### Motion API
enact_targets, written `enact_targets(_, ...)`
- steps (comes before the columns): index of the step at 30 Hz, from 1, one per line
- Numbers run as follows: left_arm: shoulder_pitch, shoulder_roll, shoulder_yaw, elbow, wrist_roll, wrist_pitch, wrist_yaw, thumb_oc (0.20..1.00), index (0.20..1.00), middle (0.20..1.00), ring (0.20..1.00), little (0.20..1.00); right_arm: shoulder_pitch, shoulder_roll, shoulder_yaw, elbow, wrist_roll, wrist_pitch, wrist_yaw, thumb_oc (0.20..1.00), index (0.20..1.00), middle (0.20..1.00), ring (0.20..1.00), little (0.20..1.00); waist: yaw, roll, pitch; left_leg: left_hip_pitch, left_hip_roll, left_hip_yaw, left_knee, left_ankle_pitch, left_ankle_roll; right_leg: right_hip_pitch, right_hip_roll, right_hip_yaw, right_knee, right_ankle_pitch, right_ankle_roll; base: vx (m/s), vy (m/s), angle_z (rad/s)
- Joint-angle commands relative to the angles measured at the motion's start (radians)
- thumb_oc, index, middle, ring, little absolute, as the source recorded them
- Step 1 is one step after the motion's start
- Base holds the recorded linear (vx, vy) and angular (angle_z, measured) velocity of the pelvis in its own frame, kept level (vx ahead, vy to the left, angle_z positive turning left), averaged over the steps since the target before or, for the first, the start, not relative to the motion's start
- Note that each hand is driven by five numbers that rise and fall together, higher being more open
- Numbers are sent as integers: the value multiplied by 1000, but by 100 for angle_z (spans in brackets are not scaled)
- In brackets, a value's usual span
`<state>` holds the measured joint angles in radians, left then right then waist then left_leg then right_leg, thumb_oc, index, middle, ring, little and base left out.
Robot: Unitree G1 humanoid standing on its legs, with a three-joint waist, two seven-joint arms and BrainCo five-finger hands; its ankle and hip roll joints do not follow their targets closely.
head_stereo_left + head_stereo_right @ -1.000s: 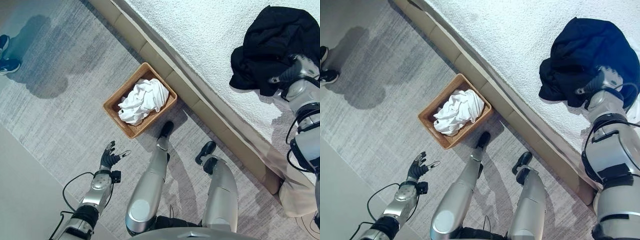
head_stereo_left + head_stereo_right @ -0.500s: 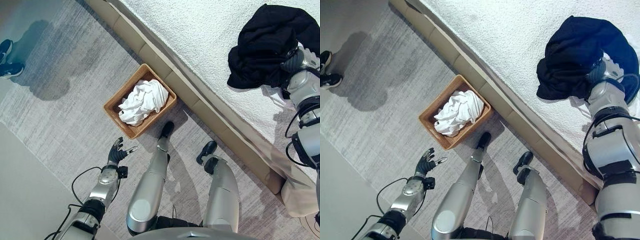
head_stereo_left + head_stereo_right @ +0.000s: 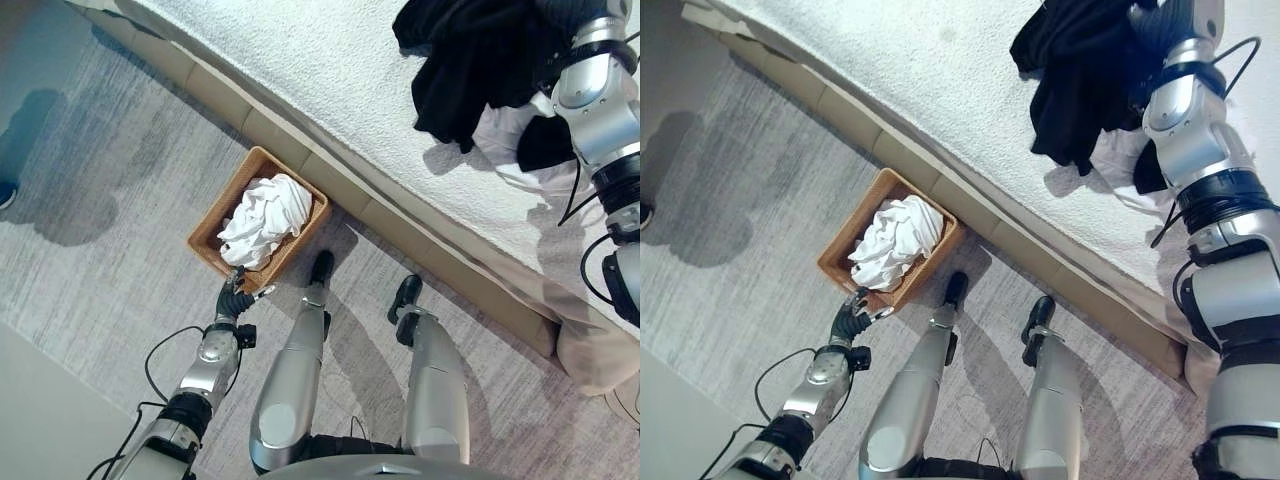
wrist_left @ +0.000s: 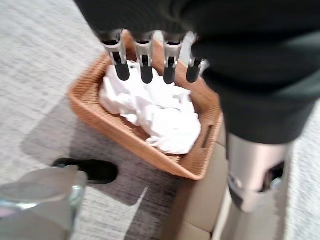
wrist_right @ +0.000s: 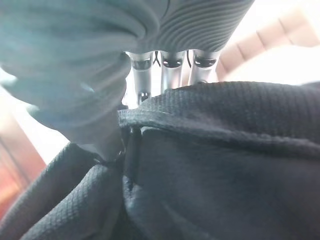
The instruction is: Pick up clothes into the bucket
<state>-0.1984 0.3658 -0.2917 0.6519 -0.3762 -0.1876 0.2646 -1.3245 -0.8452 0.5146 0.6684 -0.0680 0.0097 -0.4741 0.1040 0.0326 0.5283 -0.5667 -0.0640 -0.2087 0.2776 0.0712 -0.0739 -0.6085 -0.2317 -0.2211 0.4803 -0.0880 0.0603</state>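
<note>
Hidden: R hand (image 5: 165, 62) is mostly behind the black garment (image 3: 480, 55); in the R wrist view its fingers go down behind a folded edge of the dark cloth, tips not visible, so I cannot tell if they grip.
Black garment: hangs in a bunch up at the R arm, above the white textured bed surface (image 3: 330, 80); its top is cut off by the upper edge of both eye views.
White cloth under it: a pale piece (image 3: 510, 140) shows just below the black one, partly covered by it and by the arm; shape hard to make out.
Basket: brown woven basket (image 3: 205, 235) stands on the grey carpet (image 3: 110, 270), one corner almost touching the beige bed base (image 3: 400, 215).
Basket content: crumpled white clothes (image 3: 262, 215) fill most of it and lie below the rim.
L hand: L hand (image 3: 234, 301) is low, just beside the near rim of the basket; in the L wrist view fingers (image 4: 121, 62) are straight, spread, pointing over the white clothes, holding nothing.
Edges: bed base runs diagonal across the views; bed is cut off at top.
Open room: bare carpet on the far left side of the basket; a dark shoe tip (image 3: 5, 193) is at the left border, cut off.
</note>
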Motion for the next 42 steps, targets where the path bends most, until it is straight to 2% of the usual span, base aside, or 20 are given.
enact_targets(1, 33, 45, 46, -45, -5, -45, 24, 1000, 1000, 1000, 1000, 1000, -75, -67, -44, -73, -14, -50, -78, 200, 200, 200, 200, 200, -12, -61, -8, 1, -25, 15, 64, -73, 29, 81, -18, 25, -1, -17, 65, -18, 82, -26)
enact_targets(6, 32, 77, 72, -145, 3, -53, 21, 1000, 1000, 1000, 1000, 1000, -46, -58, -91, -219, -6, -71, -69, 200, 200, 200, 200, 200, -28, -79, -8, 63, -17, 53, 95, -108, 37, 140, -9, 52, -30, 3, 73, -4, 88, -22)
enact_targets(10, 54, 119, 104, -265, 17, -56, 9, 1000, 1000, 1000, 1000, 1000, -15, -36, -103, -357, 34, -103, -16, 200, 200, 200, 200, 200, -53, -101, -42, 116, 0, 114, 126, -151, 46, 177, 5, 105, -62, 28, 86, 10, 138, -40)
enact_targets(11, 57, 126, 110, -284, 21, -54, 8, 1000, 1000, 1000, 1000, 1000, -3, -31, -107, -371, 57, -111, -3, 200, 200, 200, 200, 200, -56, -107, -50, 123, 2, 126, 122, -147, 47, 182, 9, 115, -77, 41, 87, 15, 105, -50)
enact_targets(15, 51, 156, 147, -396, 55, -47, 16, 1000, 1000, 1000, 1000, 1000, 69, -26, -83, -447, 153, -129, 103, 200, 200, 200, 200, 200, -78, -125, -90, 187, 17, 170, 103, -169, 48, 235, 29, 147, -139, 60, 97, 36, 68, -42)
enact_targets(17, 32, 174, 156, -448, 69, -41, 12, 1000, 1000, 1000, 1000, 1000, 88, -52, -34, -488, 166, -116, 180, 200, 200, 200, 200, 200, -90, -133, -109, 214, 24, 190, 87, -170, 48, 259, 36, 157, -170, 71, 100, 26, 25, -32)
enact_targets(18, 31, 174, 156, -449, 69, -40, 12, 1000, 1000, 1000, 1000, 1000, 88, -52, -34, -488, 166, -116, 181, 200, 200, 200, 200, 200, -90, -134, -111, 212, 23, 190, 82, -163, 48, 258, 35, 157, -175, 77, 100, 40, 23, -24)
enact_targets(19, 3, 198, 147, -502, 86, -31, -6, 1000, 1000, 1000, 1000, 1000, 100, -69, 25, -524, 192, -106, 257, 200, 200, 200, 200, 200, -103, -137, -134, 244, 30, 211, 68, -172, 47, 283, 41, 168, -201, 83, 103, 24, 24, -21)
enact_targets(20, 3, 198, 148, -502, 86, -30, -6, 1000, 1000, 1000, 1000, 1000, 99, -69, 25, -524, 192, -106, 257, 200, 200, 200, 200, 200, -103, -138, -135, 243, 29, 212, 63, -166, 47, 282, 41, 168, -205, 89, 103, 75, 43, -28)
enact_targets(22, -57, 207, 116, -547, 119, -15, -12, 1000, 1000, 1000, 1000, 1000, 100, -82, 98, -564, 254, -93, 339, 200, 200, 200, 200, 200, -114, -138, -164, 288, 34, 234, 37, -168, 46, 318, 44, 177, -235, 95, 106, 52, 25, -29)
enact_targets(26, -148, 191, 48, -557, 190, 11, -13, 1000, 1000, 1000, 1000, 1000, 113, -83, 144, -600, 326, -84, 401, 200, 200, 200, 200, 200, -127, -132, -192, 323, 36, 243, 19, -168, 45, 354, 42, 179, -252, 96, 110, 54, 6, -18)
enact_targets(27, -208, 171, 2, -548, 223, 24, -17, 1000, 1000, 1000, 1000, 1000, 114, -87, 167, -620, 370, -80, 434, 200, 200, 200, 200, 200, -138, -126, -212, 341, 34, 245, 8, -169, 43, 370, 41, 177, -258, 93, 112, 70, 7, -12)
enact_targets(30, -265, 143, -39, -528, 241, 33, -11, 1000, 1000, 1000, 1000, 1000, 117, -92, 200, -642, 411, -75, 471, 200, 200, 200, 200, 200, -145, -122, -226, 361, 34, 246, -3, -168, 42, 388, 40, 173, -263, 91, 113, 53, 0, -3)
enact_targets(32, -319, 86, -85, -486, 264, 44, 7, 1000, 1000, 1000, 1000, 1000, 107, -109, 251, -714, 496, -78, 523, 200, 200, 200, 200, 200, -158, -122, -250, 384, 35, 250, -22, -166, 40, 409, 41, 166, -268, 87, 112, 63, -26, -6)
enact_targets(37, -360, 43, -159, -470, 226, 48, -23, 1000, 1000, 1000, 1000, 1000, 144, -115, 255, -766, 577, -89, 546, 200, 200, 200, 200, 200, -167, -115, -273, 399, 37, 245, -40, -160, 38, 425, 38, 152, -279, 88, 113, 38, -34, -2)
enact_targets(42, -432, 28, -326, -490, 9, 46, -144, 1000, 1000, 1000, 1000, 1000, 134, -96, 280, -793, 643, -99, 554, 200, 200, 200, 200, 200, -179, -102, -310, 417, 43, 241, -70, -148, 33, 449, 43, 131, -309, 90, 112, 45, -33, 9)
